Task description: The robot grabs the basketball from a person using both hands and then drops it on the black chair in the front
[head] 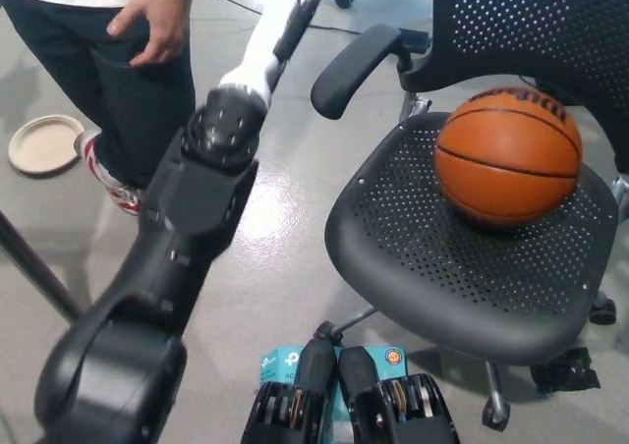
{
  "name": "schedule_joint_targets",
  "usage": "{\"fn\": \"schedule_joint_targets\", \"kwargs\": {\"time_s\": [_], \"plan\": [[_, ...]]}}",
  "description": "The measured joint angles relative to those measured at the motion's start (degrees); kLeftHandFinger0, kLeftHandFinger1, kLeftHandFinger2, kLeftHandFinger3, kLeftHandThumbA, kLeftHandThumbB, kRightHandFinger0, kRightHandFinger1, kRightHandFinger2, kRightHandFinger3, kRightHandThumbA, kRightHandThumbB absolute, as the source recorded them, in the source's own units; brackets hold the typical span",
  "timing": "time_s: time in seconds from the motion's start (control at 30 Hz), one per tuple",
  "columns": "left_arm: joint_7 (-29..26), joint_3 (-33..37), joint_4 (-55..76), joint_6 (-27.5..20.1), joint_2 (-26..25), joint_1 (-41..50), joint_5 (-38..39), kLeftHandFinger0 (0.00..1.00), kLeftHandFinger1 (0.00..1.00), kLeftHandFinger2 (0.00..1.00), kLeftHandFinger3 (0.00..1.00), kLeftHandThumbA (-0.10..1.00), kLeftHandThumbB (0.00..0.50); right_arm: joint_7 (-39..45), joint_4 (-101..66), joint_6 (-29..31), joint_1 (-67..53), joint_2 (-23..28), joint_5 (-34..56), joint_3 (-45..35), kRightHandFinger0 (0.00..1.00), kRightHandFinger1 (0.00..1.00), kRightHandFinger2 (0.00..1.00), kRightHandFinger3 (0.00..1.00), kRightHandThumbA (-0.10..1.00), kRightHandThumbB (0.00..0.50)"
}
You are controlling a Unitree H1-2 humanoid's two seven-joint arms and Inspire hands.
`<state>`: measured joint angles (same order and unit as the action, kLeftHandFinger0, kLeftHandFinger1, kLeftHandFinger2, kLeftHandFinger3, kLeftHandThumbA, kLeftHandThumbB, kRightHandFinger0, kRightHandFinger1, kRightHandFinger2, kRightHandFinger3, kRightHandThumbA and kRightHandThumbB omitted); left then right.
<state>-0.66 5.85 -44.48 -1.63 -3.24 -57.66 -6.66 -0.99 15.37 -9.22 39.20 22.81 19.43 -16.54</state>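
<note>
The orange basketball rests on the perforated seat of the black chair, toward the seat's back, with no hand on it. My left arm stretches up across the middle left of the head view. Its white left hand is near the top edge, left of the chair's armrest and well away from the ball. The fingers are extended and hold nothing. My right hand is out of the picture.
A person in dark trousers stands at the top left, one hand lowered at the hip, a red and white shoe below. A round plate lies on the floor. A dark bar crosses the lower left.
</note>
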Motion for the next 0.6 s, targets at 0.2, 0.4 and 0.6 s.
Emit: {"fn": "schedule_joint_targets", "kwargs": {"time_s": [0.2,0.4,0.6], "plan": [[2.28,1.86,14.90,0.85,-0.17,10.62,-0.02,1.00,1.00,1.00,1.00,1.00,0.338,0.23,-9.37,-0.16,-7.93,-1.24,-2.45,4.06,1.00,1.00,1.00,1.00,1.00,0.268],[4.14,3.26,29.43,2.01,-1.44,22.19,-0.04,1.00,1.00,1.00,1.00,1.00,0.265,0.28,-14.15,0.41,-17.28,-3.87,-6.15,10.12,1.00,1.00,1.00,1.00,1.00,0.257],[5.50,2.80,41.74,1.37,-4.95,33.60,0.31,1.00,1.00,1.00,1.00,1.00,0.191,0.48,-14.81,4.37,-26.08,-8.78,-9.87,16.11,1.00,1.00,1.00,1.00,1.00,0.190]]}}
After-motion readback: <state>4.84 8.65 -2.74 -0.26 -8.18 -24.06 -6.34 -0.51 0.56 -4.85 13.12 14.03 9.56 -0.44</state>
